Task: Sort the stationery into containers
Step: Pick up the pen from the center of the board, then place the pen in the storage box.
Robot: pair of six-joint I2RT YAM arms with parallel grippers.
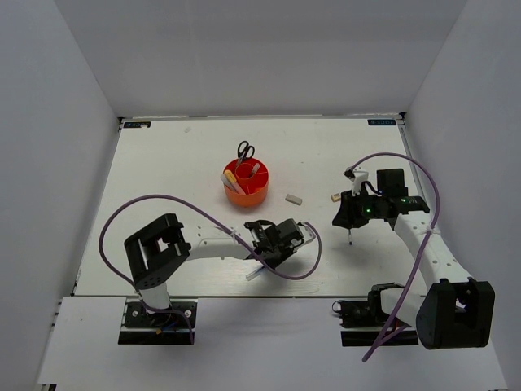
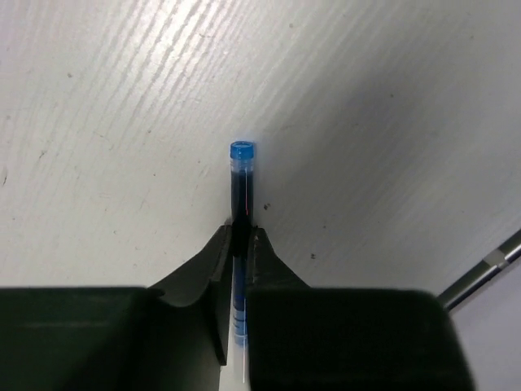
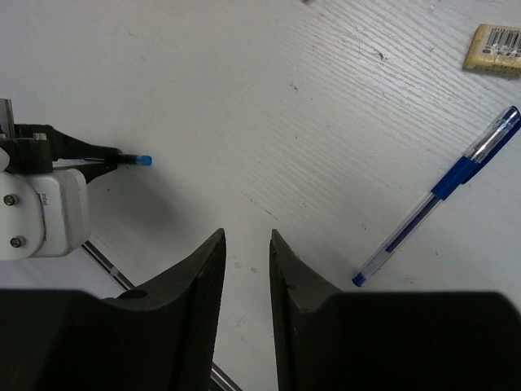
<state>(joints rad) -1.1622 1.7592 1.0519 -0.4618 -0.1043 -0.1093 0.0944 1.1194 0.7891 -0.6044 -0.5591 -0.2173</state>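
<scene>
The left gripper (image 2: 241, 236) is clenched on a blue-capped pen (image 2: 242, 175): in the left wrist view the two fingertips press against the barrel from either side, and the capped end sticks out past them over the white table (image 1: 163, 179). In the top view this gripper sits just right of centre in the lower half of the frame, below the orange organiser (image 1: 252, 195). The right gripper (image 3: 247, 236) is released, its jaws a narrow gap apart with only bare table showing between them. A second blue pen (image 3: 435, 199) lies slantwise on the table at the right of the right wrist view, and a tan block with a barcode label (image 3: 494, 49) lies in the upper right corner. The organiser stands near the middle of the table, with black-handled scissors (image 1: 245, 151) upright at its far side and highlighter markers (image 1: 231, 177) in its compartments. A grey-white eraser (image 1: 294, 198) lies on the table just right of the organiser.
</scene>
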